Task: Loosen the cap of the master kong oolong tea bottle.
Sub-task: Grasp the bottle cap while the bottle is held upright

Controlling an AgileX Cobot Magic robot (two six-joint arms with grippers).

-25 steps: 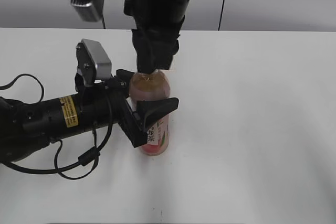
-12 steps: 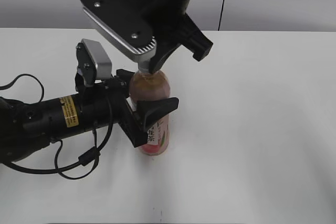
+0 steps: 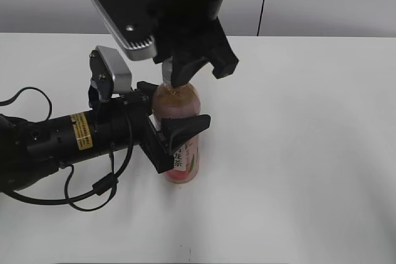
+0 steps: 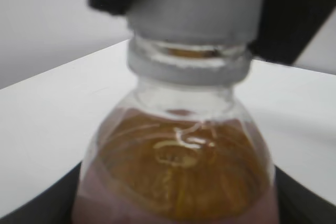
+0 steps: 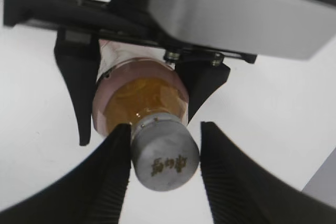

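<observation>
We hold the bottle (image 3: pixel 179 134) upright; amber tea, pink label
Left gripper (image 3: pixel 176 131) clamps its body; right gripper (image 5: pixel 164 174) opens around the grey-marked cap (image 5: pixel 165 158) above.

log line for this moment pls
left gripper clamps bottle upright | right gripper straddles cap | table

right gripper (image 3: pixel 185 75) | has rotated around the cap (image 5: pixel 164 159)
</observation>
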